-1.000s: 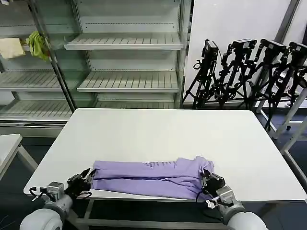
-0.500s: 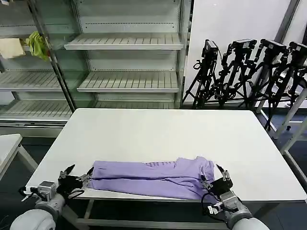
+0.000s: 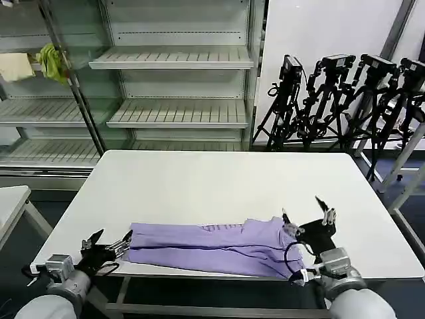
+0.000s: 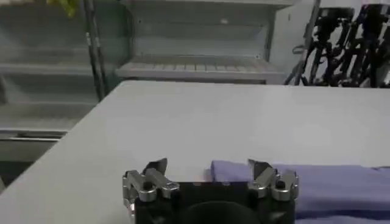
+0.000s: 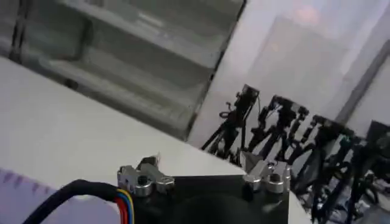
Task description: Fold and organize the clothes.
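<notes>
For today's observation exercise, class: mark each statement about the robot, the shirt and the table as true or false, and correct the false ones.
1. The purple shirt lies folded into a long band near the front edge of the white table. True.
2. The left gripper is clamped on the shirt. False: it is open, just off the shirt's end.
3. The right gripper is open and raised above the shirt's other end. True.
4. A yellow-green cloth lies on the table beside the shirt. False: it hangs on the shelving behind.
5. Tripods stand behind the table on the right. True.
</notes>
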`<move>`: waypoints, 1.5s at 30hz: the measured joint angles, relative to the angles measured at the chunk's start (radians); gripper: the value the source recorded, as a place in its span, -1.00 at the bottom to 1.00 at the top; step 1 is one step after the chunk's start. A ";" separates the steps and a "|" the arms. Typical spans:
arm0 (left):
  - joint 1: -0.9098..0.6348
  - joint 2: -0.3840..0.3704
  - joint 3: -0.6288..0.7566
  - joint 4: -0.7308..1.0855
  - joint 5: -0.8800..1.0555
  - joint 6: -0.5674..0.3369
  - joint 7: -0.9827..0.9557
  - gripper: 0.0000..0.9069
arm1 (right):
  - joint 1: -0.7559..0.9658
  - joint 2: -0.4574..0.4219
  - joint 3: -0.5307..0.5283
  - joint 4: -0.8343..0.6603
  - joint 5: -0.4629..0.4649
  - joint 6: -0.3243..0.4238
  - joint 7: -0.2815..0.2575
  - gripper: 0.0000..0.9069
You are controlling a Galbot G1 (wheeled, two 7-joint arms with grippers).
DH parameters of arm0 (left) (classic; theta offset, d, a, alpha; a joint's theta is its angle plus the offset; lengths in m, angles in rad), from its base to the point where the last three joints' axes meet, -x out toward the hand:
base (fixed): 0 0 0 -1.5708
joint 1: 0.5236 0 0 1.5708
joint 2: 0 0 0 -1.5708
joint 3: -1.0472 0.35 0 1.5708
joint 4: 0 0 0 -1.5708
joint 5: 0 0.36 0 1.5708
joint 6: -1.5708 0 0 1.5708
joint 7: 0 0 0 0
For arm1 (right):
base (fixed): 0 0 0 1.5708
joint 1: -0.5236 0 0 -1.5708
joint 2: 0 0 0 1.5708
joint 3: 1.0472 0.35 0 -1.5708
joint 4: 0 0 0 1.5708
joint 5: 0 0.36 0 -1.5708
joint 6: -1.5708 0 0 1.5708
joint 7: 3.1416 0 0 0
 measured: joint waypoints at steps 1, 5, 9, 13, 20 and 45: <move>-0.001 -0.004 0.004 0.003 -0.003 0.000 -0.001 1.00 | 0.004 0.002 0.004 0.005 0.003 0.000 0.001 1.00; -0.006 -0.021 0.020 0.016 -0.011 0.000 -0.003 1.00 | 0.019 0.010 0.014 0.023 0.013 0.000 0.004 1.00; -0.006 -0.037 0.034 0.029 -0.014 0.000 -0.001 0.96 | 0.029 0.011 0.020 0.040 0.018 0.001 0.006 1.00; -0.008 -0.049 0.047 0.041 -0.014 0.000 0.001 0.56 | 0.036 0.012 0.027 0.055 0.022 0.003 0.007 1.00; -0.010 -0.069 0.068 0.056 -0.006 0.000 0.007 0.44 | 0.037 0.015 0.034 0.074 0.026 0.008 0.009 1.00; -0.016 -0.097 0.085 0.073 0.018 -0.002 0.024 -0.98 | 0.023 0.030 0.033 0.104 0.019 0.024 0.012 1.00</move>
